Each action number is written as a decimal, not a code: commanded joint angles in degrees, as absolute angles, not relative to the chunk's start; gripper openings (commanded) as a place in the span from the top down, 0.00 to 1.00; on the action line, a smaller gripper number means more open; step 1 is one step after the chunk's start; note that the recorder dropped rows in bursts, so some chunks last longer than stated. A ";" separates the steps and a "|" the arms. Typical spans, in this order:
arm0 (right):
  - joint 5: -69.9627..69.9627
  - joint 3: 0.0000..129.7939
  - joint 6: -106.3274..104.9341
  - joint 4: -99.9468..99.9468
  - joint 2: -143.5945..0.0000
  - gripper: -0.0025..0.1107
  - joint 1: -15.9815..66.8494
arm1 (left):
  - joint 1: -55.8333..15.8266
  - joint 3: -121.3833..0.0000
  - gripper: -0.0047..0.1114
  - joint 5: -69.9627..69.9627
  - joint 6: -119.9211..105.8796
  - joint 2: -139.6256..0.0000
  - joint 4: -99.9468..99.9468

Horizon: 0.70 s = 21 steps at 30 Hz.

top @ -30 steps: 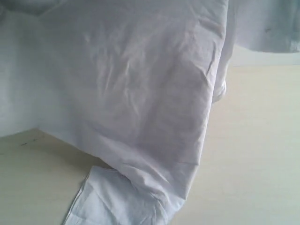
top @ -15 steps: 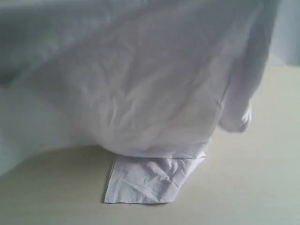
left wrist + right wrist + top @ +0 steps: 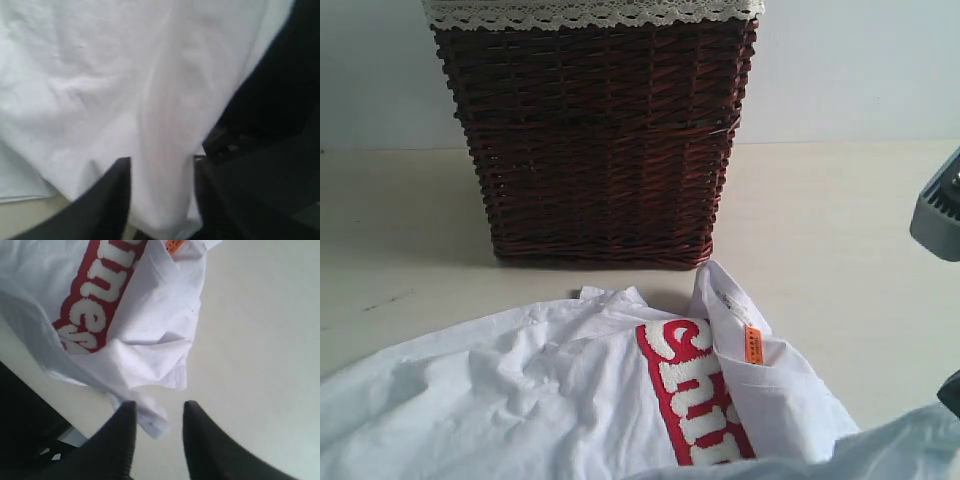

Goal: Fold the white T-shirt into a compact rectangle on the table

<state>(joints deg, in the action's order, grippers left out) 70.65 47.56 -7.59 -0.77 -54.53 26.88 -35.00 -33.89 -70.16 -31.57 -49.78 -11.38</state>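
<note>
Crumpled white T-shirt [image 3: 520, 395] on table [image 3: 840, 230]

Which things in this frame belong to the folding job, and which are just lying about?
Job:
white cotton T-shirt with red-outlined fuzzy letters, lying crumpled
pale cream-beige flat table under it

Lying about:
dark brown wicker basket, standing beyond the shirt
white lace-trimmed cloth liner at the basket's rim

White T-shirt [image 3: 100, 85] folds between the left gripper's [image 3: 161, 162] parted black fingers [image 3: 109, 202] (sliver of table [image 3: 20, 222] alongside)
</note>
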 commanded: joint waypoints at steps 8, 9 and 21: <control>47.89 49.67 -8.38 -2.47 -54.95 0.57 26.65 | -33.71 -35.34 0.64 -47.60 -27.62 -54.80 -3.56; 47.08 49.67 -8.38 -2.47 -56.30 0.63 26.65 | -33.38 -35.34 0.65 -46.58 -27.62 -56.51 -3.71; 28.04 49.67 0.94 -1.60 -85.82 0.54 26.65 | -33.11 -35.34 0.64 -28.71 -18.95 -82.92 -3.89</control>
